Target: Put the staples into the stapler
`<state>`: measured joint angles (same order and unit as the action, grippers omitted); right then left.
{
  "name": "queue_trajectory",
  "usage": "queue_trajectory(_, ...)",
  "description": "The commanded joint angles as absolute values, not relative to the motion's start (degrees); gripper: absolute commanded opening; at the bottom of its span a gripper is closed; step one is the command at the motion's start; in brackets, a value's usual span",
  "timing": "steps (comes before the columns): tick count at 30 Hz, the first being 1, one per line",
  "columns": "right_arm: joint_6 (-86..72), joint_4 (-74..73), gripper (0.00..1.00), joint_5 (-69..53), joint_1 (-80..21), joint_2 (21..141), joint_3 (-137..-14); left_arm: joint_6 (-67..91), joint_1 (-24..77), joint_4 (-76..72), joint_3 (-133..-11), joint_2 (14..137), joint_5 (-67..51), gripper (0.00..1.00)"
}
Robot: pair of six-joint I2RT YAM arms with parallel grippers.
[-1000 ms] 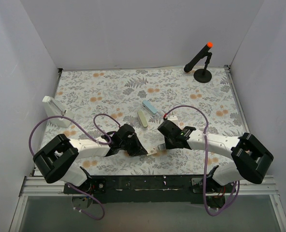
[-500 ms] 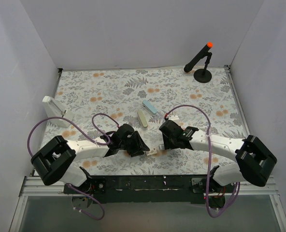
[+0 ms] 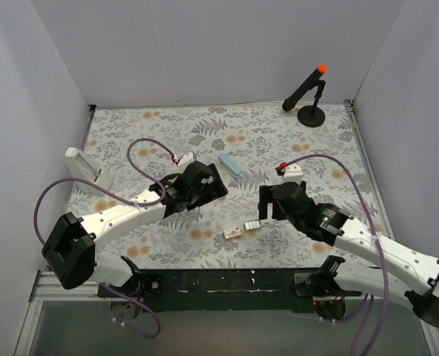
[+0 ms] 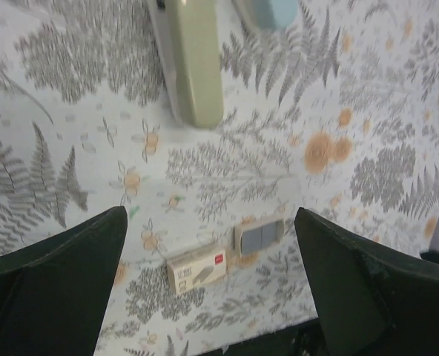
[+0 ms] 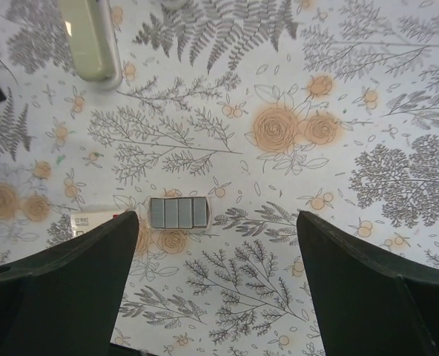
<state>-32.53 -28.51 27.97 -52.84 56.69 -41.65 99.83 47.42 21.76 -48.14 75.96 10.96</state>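
The staples [image 5: 177, 213], silvery rows in a small dark-rimmed tray, lie flat on the flowered worktop [image 3: 301, 144] almost straight under the right claw [image 5: 218, 216], nearer to the finger on the left of that wrist view than to the other. The tray's long axis runs across that view, along the line from one finger to the other, so closing as it hangs would catch the short ends; a turn of the wrist looks needed to pinch the long sides. Its cardboard box [image 5: 93, 221] sits just beside it, end to end with a small gap, partly hidden behind that same finger. The right claw is spread wide and has hold of nothing. The left claw [image 4: 210, 215] is likewise wide apart and empty, and it hangs farther up the worktop, with the beige stapler [image 4: 193, 59] just ahead of it, long axis pointing away, and a pale blue piece [image 4: 268, 11] beyond. Tray and box lie behind it toward the near edge. The right arm is judged nearer the staples, the left nearer the stapler
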Motion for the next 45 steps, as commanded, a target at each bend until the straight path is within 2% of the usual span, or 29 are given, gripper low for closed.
queue_trajectory(1, -30.67, -26.9, 0.98, 34.71, -52.56, 46.07, -39.38, 90.36, 46.67, 34.6, -59.74, 80.93, 27.13, 0.98)
queue_trajectory(6, -32.6, -27.68, 0.98, 41.38, -52.56, 36.23, -35.86, 88.07, 45.18, 42.18, -74.43, 90.42, 30.58, 0.98)
queue_trajectory(14, -33.13, -31.99, 0.98, 46.05, -52.56, 31.55, -33.4, 89.21, 41.84, 48.42, -88.49, 107.37, 31.55, 0.98)
queue_trajectory(19, -33.66, -32.52, 0.98, 46.93, -52.56, 29.88, -31.73, 89.56, 40.69, 50.63, -95.96, 113.64, 31.99, 0.82)
queue_trajectory(26, -34.19, -33.13, 0.98, 47.64, -52.56, 28.3, -31.11, 89.82, 40.08, 50.8, -99.84, 117.95, 29.36, 0.69)
queue_trajectory(35, -34.1, -32.7, 0.96, 47.55, -52.56, 26.9, -30.5, 90.97, 40.08, 50.63, -98.88, 119.35, 28.12, 0.64)
queue_trajectory(40, -33.66, -32.17, 0.95, 47.46, -52.56, 26.81, -30.32, 91.23, 40.08, 50.1, -98.7, 119.71, 28.13, 0.56)
queue_trajectory(45, -33.4, -31.91, 0.95, 47.55, -52.56, 27.25, -30.41, 91.41, 39.9, 49.84, -98.53, 120.5, 27.69, 0.52)
